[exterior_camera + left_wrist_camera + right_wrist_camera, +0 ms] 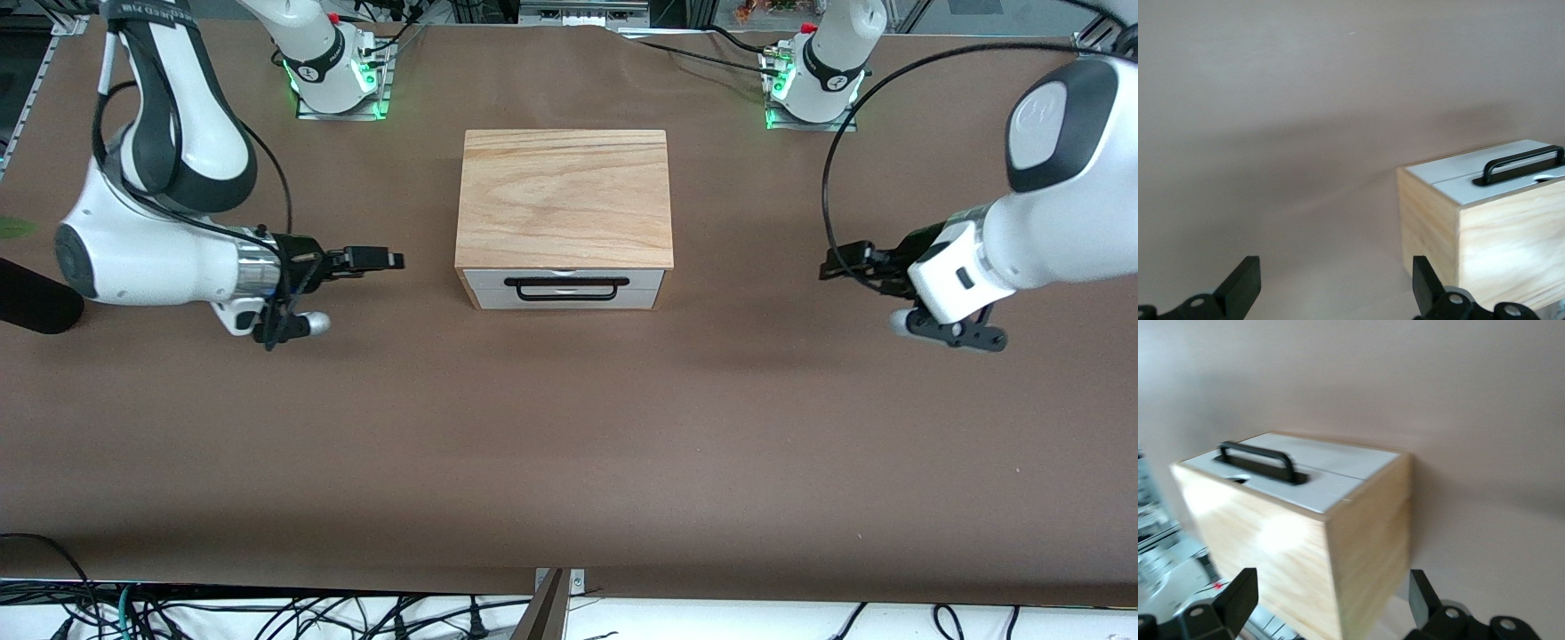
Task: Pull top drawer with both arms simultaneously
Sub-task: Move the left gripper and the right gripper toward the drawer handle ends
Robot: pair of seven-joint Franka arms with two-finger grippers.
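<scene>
Beside the cabinet [564, 197], top drawer [564, 288] shut; left gripper [840, 263] and right gripper [378, 260] hover spread apart, holding nothing.

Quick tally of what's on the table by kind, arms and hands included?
Cabinets: 1, the cabinet
Drawers: 1 made out, the top drawer, closed
Handles: 1, the handle
Arms: 2, the left arm and the right arm
Hands: 2, the left hand and the right hand, both open, either side of the cabinet
Total: 7
</scene>
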